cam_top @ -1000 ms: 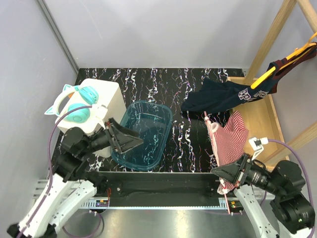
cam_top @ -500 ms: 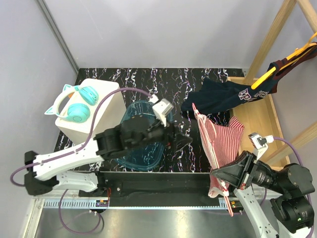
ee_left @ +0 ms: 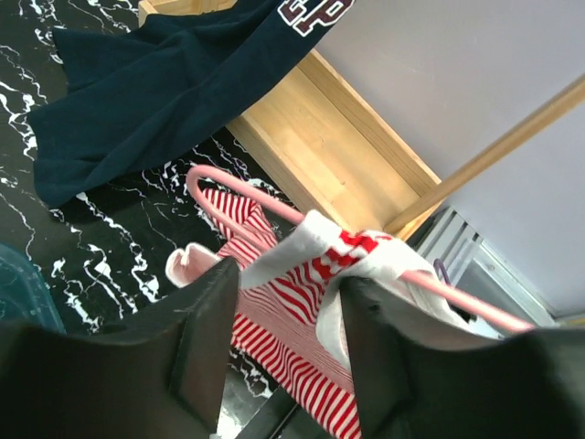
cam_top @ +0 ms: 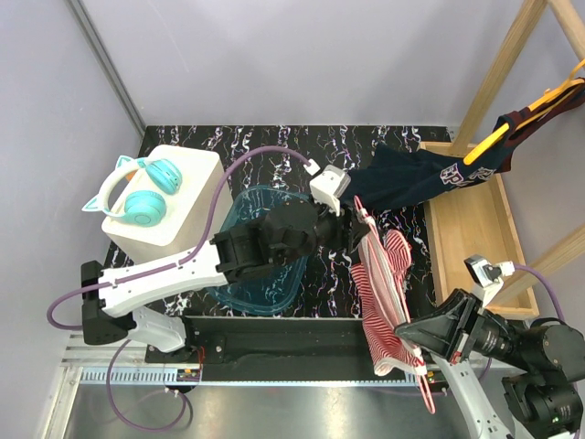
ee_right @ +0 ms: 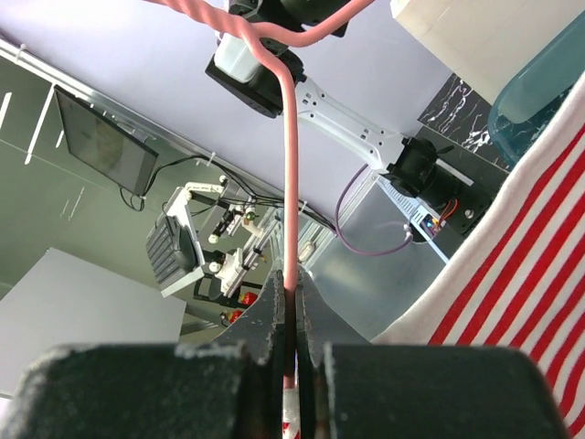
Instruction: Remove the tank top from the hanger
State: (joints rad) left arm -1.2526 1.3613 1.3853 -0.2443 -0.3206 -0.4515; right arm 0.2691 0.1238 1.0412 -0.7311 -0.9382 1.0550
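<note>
The red-and-white striped tank top (cam_top: 384,293) hangs on a pink hanger (cam_top: 362,208) held above the table's near right part. My right gripper (cam_top: 419,346) is shut on the hanger's lower rod (ee_right: 291,183), its jaws pressed together on the rod in the right wrist view (ee_right: 291,302). My left gripper (cam_top: 358,230) has reached across to the top of the garment. In the left wrist view its jaws (ee_left: 288,338) stand apart on either side of the tank top's shoulder fabric (ee_left: 302,265), which drapes over the pink hanger (ee_left: 247,187) and rests against the right finger.
A teal plastic bin (cam_top: 265,294) sits under the left arm. A white box (cam_top: 187,174) with teal headphones (cam_top: 137,192) stands at the left. A navy garment (cam_top: 411,178) hangs from a yellow hanger (cam_top: 494,137) on the wooden rack (cam_top: 466,229) at the right.
The left arm swung from the left side across the bin to the tank top, and its jaws have narrowed around the fabric. The right gripper drew the hanger nearer the front edge.
</note>
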